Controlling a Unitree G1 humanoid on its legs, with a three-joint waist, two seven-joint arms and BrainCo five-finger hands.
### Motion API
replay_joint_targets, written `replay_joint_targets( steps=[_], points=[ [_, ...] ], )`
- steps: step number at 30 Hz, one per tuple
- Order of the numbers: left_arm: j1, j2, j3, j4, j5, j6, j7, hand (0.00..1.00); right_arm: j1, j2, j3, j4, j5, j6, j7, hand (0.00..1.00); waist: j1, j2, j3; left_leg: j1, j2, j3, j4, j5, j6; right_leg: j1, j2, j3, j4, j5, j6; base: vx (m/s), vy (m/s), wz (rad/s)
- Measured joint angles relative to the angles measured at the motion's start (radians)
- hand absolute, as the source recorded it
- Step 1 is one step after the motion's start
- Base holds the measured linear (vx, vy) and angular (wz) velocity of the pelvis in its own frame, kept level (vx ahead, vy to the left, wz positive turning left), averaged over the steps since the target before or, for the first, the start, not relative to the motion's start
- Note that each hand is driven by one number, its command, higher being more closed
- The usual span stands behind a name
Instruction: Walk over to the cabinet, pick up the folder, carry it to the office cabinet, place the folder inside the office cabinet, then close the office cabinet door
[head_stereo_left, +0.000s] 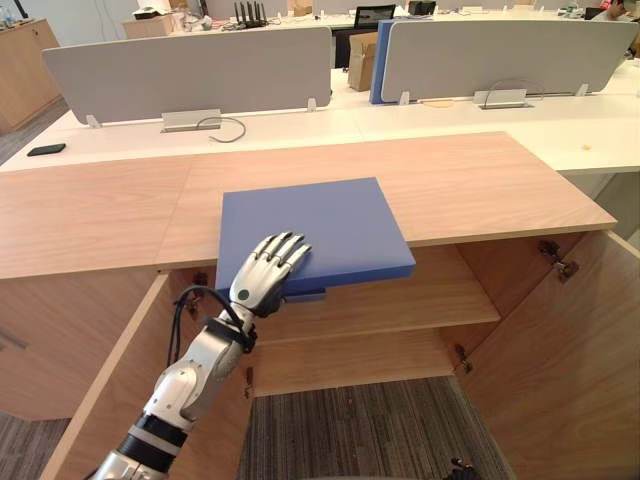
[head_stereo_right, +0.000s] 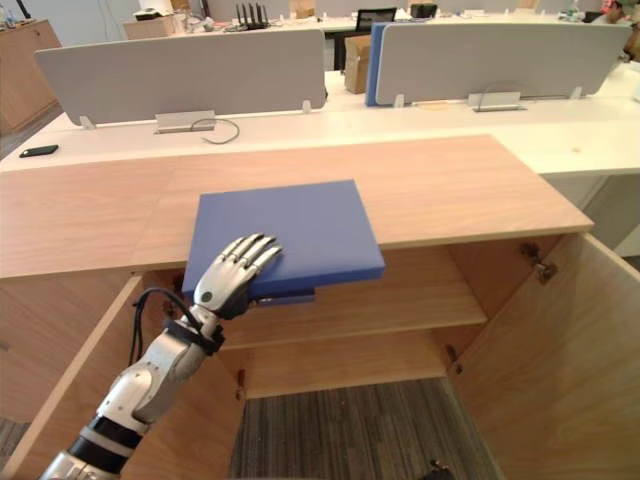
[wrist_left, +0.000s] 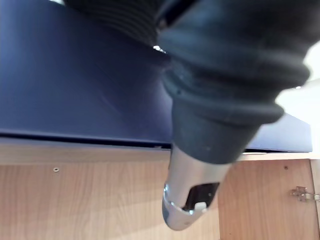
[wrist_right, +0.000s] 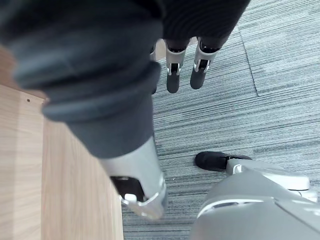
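Blue folder (head_stereo_left: 330, 225) lies flat on the wooden cabinet top (head_stereo_left: 480, 180), its near edge overhanging the front above the open shelf (head_stereo_left: 400, 300). The left hand (head_stereo_left: 262, 275) rests on its near left corner, with fingers (head_stereo_left: 285, 250) straight and close together on top. The thumb (wrist_left: 187, 200) is below the overhang, contact unclear. The right hand (wrist_right: 135, 170) hangs over grey carpet (wrist_right: 260, 115), fingers relaxed, empty.

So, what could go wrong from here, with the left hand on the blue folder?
1. The folder sticks out over the front edge of the cabinet top. The left hand lies on its near corner with the fingers on top, and the thumb looks apart from its underside. A push down, or a pull without a firm hold, may tip it off to the floor.
2. The left arm is close to the open left door; lifting the folder away may bump it.
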Motion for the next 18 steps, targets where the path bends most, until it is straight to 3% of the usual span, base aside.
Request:
replay_joint_targets(
  steps=[1, 10, 18],
  points=[
    [0.001, -0.009, 0.011, 0.006, 0.007, 0.004, 0.004, 1.00, -0.001, 0.001, 0.001, 0.000, -0.001, 0.000, 0.000, 0.00, 0.000, 0.000, 0.002, 0.000, 0.000, 0.000, 0.000, 0.001, 0.000, 0.000, 0.000, 0.000, 0.000, 0.000, 0.000, 0.00, 0.000, 0.00],
    [-0.001, -0.074, 0.110, 0.033, 0.027, 0.054, 0.116, 1.00, 0.001, 0.010, 0.020, 0.000, -0.020, 0.000, 0.000, 0.00, -0.004, -0.002, 0.004, 0.001, 0.004, 0.000, -0.004, 0.005, -0.004, -0.001, 0.005, 0.000, -0.004, 0.000, 0.001, 0.00, 0.000, 0.00],
    [-0.007, -0.075, 0.115, 0.033, 0.036, 0.059, 0.140, 1.00, 0.000, 0.012, 0.019, 0.000, -0.020, 0.000, -0.009, 0.00, -0.005, -0.003, 0.005, 0.001, 0.004, 0.000, -0.004, 0.005, -0.004, -0.001, 0.005, 0.000, -0.005, 0.000, 0.001, 0.00, 0.000, 0.00]
  ],
)
